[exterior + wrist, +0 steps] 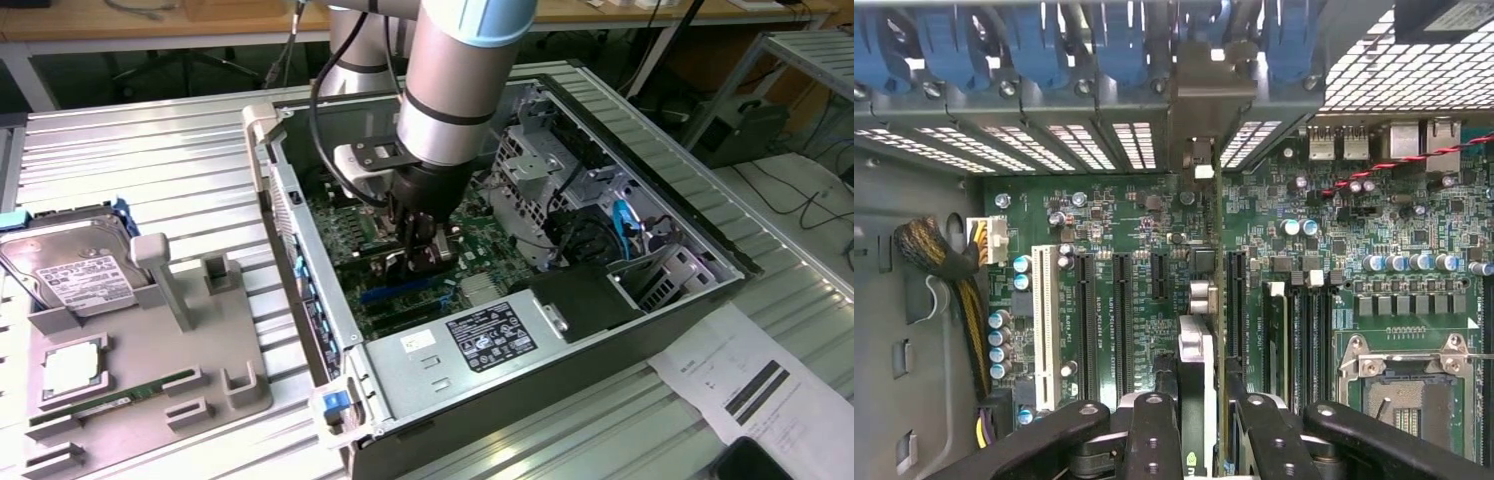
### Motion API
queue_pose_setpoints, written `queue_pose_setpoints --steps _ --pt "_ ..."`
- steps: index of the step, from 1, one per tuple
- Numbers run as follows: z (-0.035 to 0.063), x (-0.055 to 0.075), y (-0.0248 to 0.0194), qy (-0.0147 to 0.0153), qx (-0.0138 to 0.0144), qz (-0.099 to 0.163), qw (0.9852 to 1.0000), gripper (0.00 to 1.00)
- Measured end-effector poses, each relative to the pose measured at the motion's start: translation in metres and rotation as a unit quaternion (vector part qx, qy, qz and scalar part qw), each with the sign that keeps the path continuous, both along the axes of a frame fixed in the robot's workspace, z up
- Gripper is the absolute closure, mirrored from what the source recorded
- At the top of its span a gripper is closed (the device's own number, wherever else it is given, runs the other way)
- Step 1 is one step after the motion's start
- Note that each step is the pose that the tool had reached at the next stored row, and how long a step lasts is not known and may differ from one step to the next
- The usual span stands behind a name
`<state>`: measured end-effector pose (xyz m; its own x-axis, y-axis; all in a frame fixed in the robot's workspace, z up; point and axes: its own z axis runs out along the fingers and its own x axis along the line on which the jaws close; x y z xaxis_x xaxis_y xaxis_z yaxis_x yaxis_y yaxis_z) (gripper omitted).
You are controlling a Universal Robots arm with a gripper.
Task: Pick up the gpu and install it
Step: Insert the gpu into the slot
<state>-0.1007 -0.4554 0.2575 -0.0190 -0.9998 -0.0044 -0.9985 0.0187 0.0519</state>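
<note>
Inside the open computer case (274,200), the gripper (424,250) pinched the gpu (1194,360) edge-on just above the black slots (1122,310) of the motherboard (1134,215), so seating it well looked to demand keeping the card upright, its bracket (1199,100) square to the rear wall, and pressing straight down evenly.

Dull grey sheet-metal case (287,230), green lacquered motherboard (1144,230), shiny silver metal edge of the gpu (1196,350), matt black jaws.

Bright even light glares off the metal table (134,150); the computer case (287,220) interior lies shadowed.
</note>
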Motion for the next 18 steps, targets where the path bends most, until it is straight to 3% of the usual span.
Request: queue_pose_setpoints --steps 18 --pt "-0.0077 0.0001 -0.0002 0.0001 -0.0001 -0.005 1.0 0.73"
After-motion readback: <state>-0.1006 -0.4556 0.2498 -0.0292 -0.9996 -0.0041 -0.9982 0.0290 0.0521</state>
